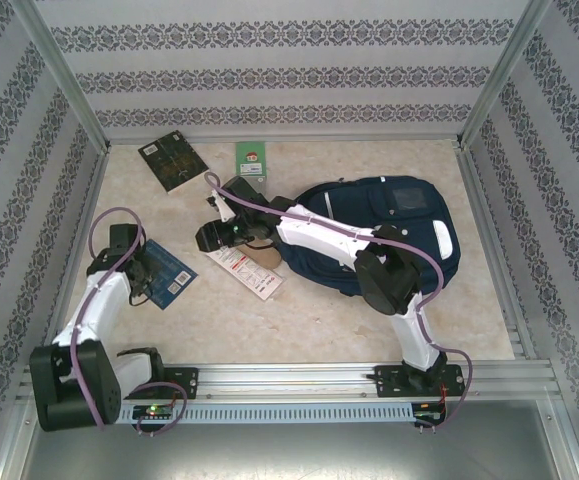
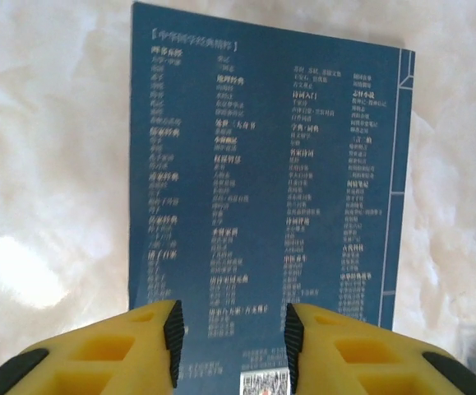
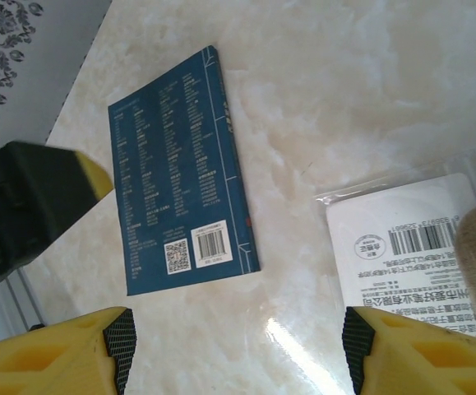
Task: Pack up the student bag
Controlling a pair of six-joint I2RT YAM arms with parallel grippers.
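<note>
The student bag [image 1: 394, 215], a big navy backpack with white stripes, lies flat at the centre right of the table. A blue book [image 1: 169, 272] lies at the left, back cover up [image 2: 262, 164], with its barcode showing [image 3: 180, 173]. My left gripper [image 2: 232, 341] hovers over the near end of the book [image 1: 137, 270]. Its jaws stand partly apart with nothing between them. My right gripper [image 3: 238, 346] is stretched out to the left of the bag [image 1: 209, 237]. It is partly open over bare table, between the book and a white packet [image 3: 410, 247].
The white packet [image 1: 244, 270] lies left of the bag with a tan item [image 1: 261, 255] on it. A dark book [image 1: 172, 160] and a green card [image 1: 252, 160] lie near the back wall. Patterned walls enclose the table on three sides.
</note>
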